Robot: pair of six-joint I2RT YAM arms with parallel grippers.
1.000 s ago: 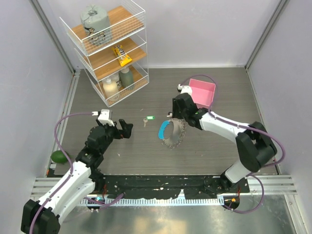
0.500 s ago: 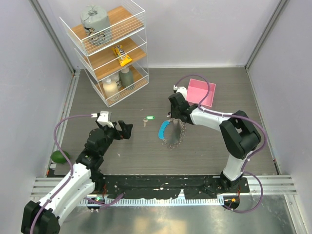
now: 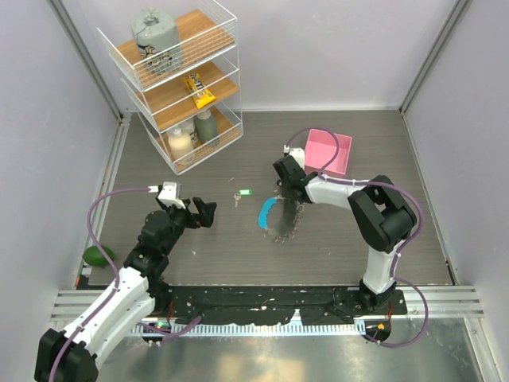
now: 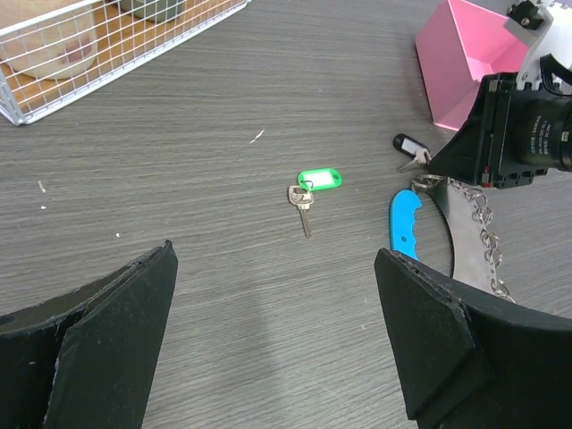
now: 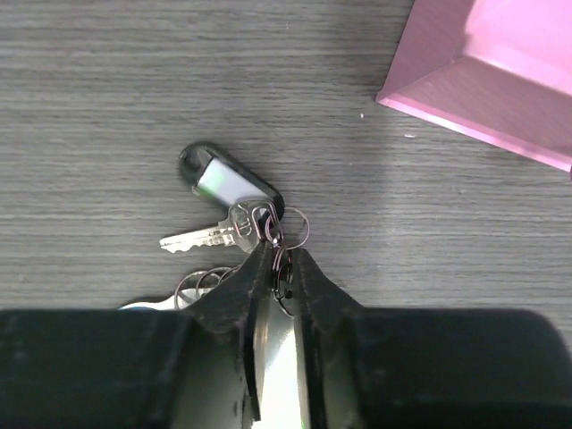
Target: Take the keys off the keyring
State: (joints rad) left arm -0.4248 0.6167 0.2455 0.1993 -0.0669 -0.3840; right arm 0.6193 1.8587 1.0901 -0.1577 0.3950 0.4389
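The keyring [image 3: 278,235] lies mid-table, a thin loop with a blue band [image 3: 266,213] on its left and small rings [image 3: 294,213] as a jagged fringe on its right. In the right wrist view, one key [image 5: 201,239] with a black tag [image 5: 223,179] lies flat, joined by small rings [image 5: 295,228]. My right gripper [image 5: 279,255] is at the loop's far end, its jaws nearly together with a small ring pinched between them. My left gripper [image 4: 273,268] hovers open over bare table, left of the blue band [image 4: 407,223].
A loose key with a green tag [image 3: 241,193] lies between the arms. A pink box [image 3: 330,151] stands just behind the right gripper. A wire shelf [image 3: 175,79] stands at the back left, and a green fruit [image 3: 95,255] lies by the left wall.
The right gripper has narrowed its jaws onto the small ring at the keyring's far end and come down toward the table. The left arm has not moved.
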